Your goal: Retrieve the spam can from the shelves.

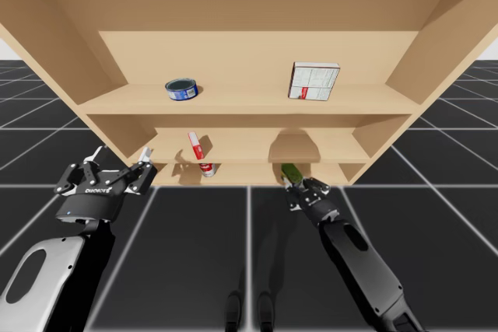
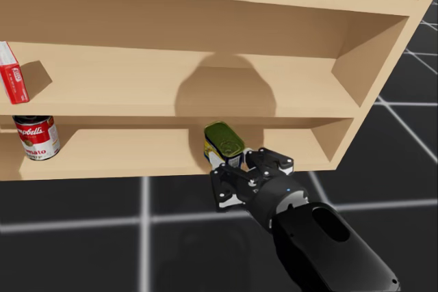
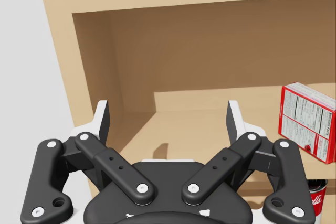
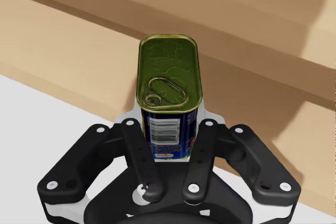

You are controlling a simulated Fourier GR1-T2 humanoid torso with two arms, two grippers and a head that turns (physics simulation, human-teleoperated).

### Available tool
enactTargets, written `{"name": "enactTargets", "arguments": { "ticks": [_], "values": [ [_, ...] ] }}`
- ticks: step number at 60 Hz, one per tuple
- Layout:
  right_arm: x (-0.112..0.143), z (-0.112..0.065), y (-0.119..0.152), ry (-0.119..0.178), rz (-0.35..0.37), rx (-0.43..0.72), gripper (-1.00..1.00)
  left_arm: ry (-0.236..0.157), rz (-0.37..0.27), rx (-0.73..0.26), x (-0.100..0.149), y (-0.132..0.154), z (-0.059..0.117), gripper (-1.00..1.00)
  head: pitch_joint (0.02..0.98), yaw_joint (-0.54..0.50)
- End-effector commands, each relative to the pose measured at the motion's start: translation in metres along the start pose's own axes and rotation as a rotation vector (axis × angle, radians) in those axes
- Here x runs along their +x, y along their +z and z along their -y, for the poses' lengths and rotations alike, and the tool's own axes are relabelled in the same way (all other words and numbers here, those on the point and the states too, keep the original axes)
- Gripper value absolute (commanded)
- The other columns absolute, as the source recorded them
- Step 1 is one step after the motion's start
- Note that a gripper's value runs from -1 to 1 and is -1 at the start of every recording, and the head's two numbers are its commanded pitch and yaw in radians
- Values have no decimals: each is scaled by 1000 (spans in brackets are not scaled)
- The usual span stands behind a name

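Shelves [image 1: 249,103] of pale wood face me in the high view. A round blue tin [image 1: 181,89] and a white box [image 1: 313,81] sit well apart on the upper board. A tilted red box [image 1: 195,145] is on the middle board, with a red-and-white can [image 1: 207,169] just below it. My left tool [image 1: 119,162] hangs wide before the shelves' left end. My right tool [image 1: 296,183] grips the spam can [image 1: 289,171].

Head view: the green-lidded spam can stands upright at the lowest shelf's front edge, clamped.

Left wrist view: the fingers are well apart, and the red box is ahead to one side.

Right wrist view: both fingers press the spam can's opposite sides.
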Motion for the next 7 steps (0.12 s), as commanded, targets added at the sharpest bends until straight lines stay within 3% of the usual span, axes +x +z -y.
{"name": "enactTargets", "arguments": {
  "ticks": [1,7],
  "values": [
    [17,-1,30,-2,87,-100,1000,1,0,-1,0,0,0,-1000,720,-218],
    [16,-6,58,-4,112,-126,1000,3,2,-4,0,0,1,-1000,720,-221]
  ]
}}
